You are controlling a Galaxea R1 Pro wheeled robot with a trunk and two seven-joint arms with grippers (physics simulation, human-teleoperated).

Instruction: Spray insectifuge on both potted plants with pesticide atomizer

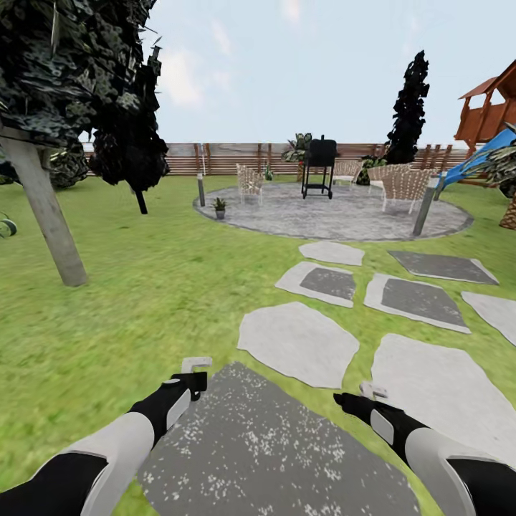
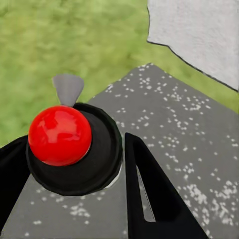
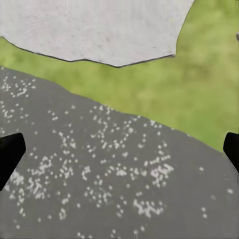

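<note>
**Atomizer in hand, plants still across the lawn**

Red and round, the top of the pesticide atomizer [image 2: 59, 135] sits right under the left wrist camera, ringed by its dark body and flanked by the black fingers [image 2: 149, 189] of the left gripper [image 2: 74, 164], which is clamped on it. From the head view the same gripper [image 1: 192, 376] is held low over a dark speckled stone slab [image 1: 272, 444], with a pale angular piece at its tip that is probably part of the gripper itself, though it is too small there to be sure. The right gripper [image 1: 362, 396] hangs over the same slab with nothing in it; in its wrist view the two fingertips [image 3: 10, 154] sit at opposite edges, spread wide.

So the pick-up looks done. Spraying is all still ahead. One potted plant [image 1: 219, 208], a small leafy rosette in a grey pot, stands at the near rim of the round grey patio [image 1: 344, 215], well apart from the robot across lawn [image 1: 143, 287] and paler stepping slabs [image 1: 297, 342]. A second small green plant may stand near the wicker chair [image 1: 249, 183] by the fence [image 1: 229, 158]; I cannot tell. My judgement: drive closer, then spray both.
</note>
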